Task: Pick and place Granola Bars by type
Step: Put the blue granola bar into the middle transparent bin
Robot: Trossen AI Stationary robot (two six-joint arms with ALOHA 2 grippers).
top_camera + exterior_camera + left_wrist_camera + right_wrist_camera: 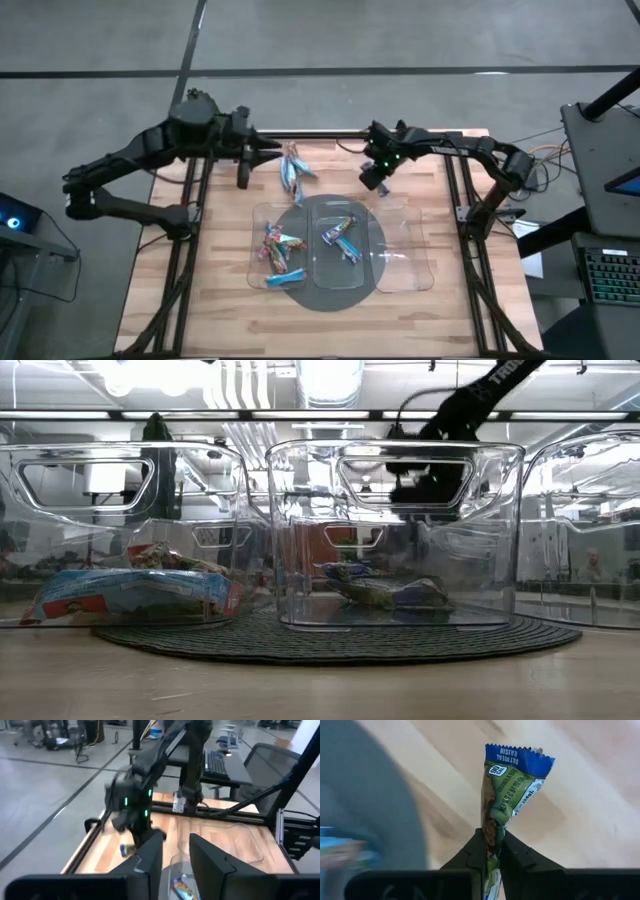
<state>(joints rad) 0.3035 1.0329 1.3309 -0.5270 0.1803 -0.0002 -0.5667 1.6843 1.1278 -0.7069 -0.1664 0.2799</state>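
Note:
My right gripper (375, 182) hovers over the table just behind the clear trays, shut on a green-and-blue granola bar (512, 785). My left gripper (268, 150) is nearly shut, held level over the far left of the table and pointing at a loose pile of light blue bars (293, 170) lying on the wood. In the left wrist view its fingers (150, 857) point right of the right gripper. Red-pink and blue bars (278, 250) lie in the left tray. Green-blue bars (342, 238) lie in the middle tray. My right gripper pinches the green-and-blue bar between its two fingers around the middle of the wrapper (492, 827). Part of the bar sticks out past the fingertips, crimped end (520, 755) farthest away. The fingers point down from above, and the bar hangs lifted clear of the table (127, 850).
Three clear plastic trays sit side by side on a dark round mat (325, 295): left (255, 270), middle (345, 280), right (410, 270). Black frame rails (190, 230) run along the table's sides. Bare wood lies near the front edge (330, 330).

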